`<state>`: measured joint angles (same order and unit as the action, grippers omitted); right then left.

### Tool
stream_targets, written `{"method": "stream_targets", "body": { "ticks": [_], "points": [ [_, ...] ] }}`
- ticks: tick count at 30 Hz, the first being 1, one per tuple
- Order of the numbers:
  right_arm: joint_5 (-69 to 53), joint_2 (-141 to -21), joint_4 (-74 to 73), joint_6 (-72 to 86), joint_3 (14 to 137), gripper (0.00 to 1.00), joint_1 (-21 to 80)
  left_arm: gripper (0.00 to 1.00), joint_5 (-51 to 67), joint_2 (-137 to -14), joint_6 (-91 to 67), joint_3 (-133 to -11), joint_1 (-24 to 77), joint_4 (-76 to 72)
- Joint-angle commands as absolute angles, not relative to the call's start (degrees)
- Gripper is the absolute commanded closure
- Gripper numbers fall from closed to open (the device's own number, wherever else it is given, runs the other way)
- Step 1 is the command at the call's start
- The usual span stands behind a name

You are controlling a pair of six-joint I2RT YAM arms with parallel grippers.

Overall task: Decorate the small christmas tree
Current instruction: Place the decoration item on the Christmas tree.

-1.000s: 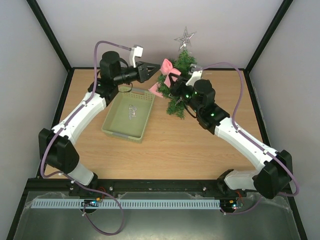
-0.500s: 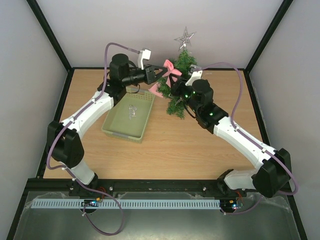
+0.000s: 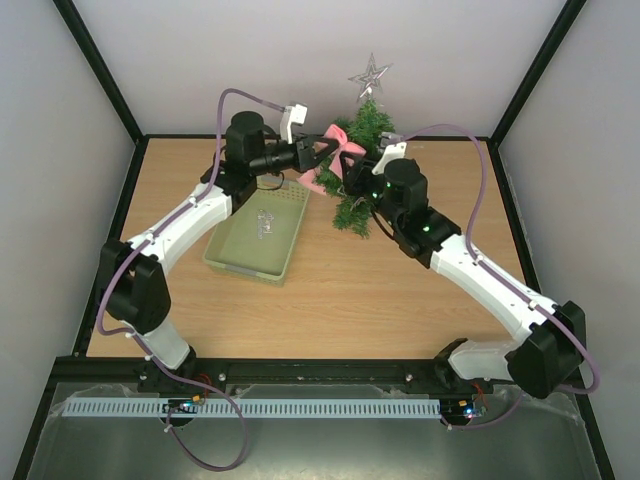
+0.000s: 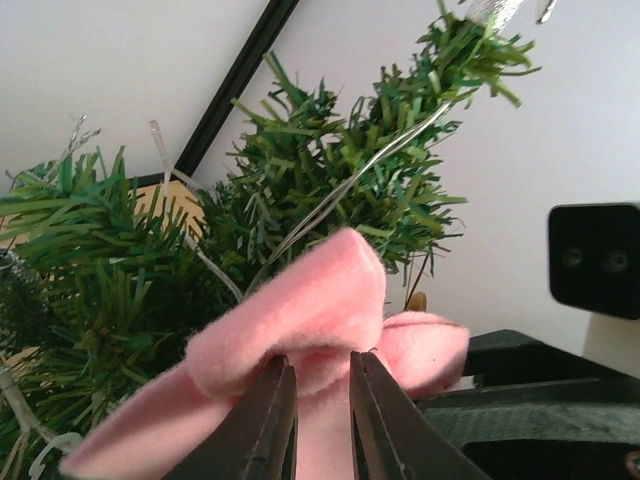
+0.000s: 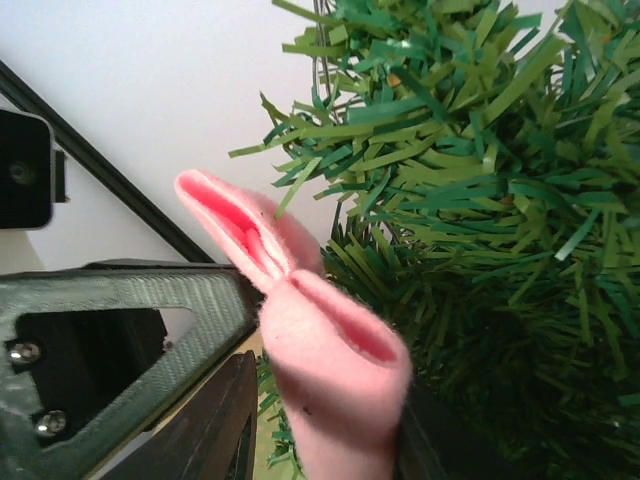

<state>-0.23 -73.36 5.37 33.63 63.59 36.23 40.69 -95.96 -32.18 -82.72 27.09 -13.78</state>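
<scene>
The small christmas tree (image 3: 362, 150) stands at the back of the table with a silver star (image 3: 370, 75) on top. It fills the left wrist view (image 4: 330, 170) and the right wrist view (image 5: 480, 200). A pink felt bow (image 3: 337, 147) hangs in the air against the tree's left side. My left gripper (image 3: 320, 156) is shut on the bow's middle (image 4: 320, 330). My right gripper (image 3: 350, 172) reaches in from the right. The bow (image 5: 335, 370) stands up between its fingers and it is open around it.
A pale green basket (image 3: 222, 262) lies left of the tree with a small clear item (image 3: 264, 224) inside. Black frame posts and grey walls close in the back and sides. The two grippers nearly touch beside the tree.
My left arm has swung right from above the basket's far end to the bow and closed on it. The right gripper, the bow and the tree have barely moved.
</scene>
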Motion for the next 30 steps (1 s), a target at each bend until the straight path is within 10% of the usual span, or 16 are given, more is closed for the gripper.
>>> {"method": "stream_targets", "body": {
  "ticks": [1, 30],
  "points": [
    [1.13, -71.05, 3.72, 31.46, 65.68, 0.70, 36.04, 0.82, 40.09, -96.07, -31.06, -81.75, 27.41, -14.27],
    [4.95, -71.64, 4.22, 28.04, 65.00, 0.86, 36.03, 0.72, 40.88, -97.26, -30.45, -82.33, 27.42, -16.33]
  ]
}}
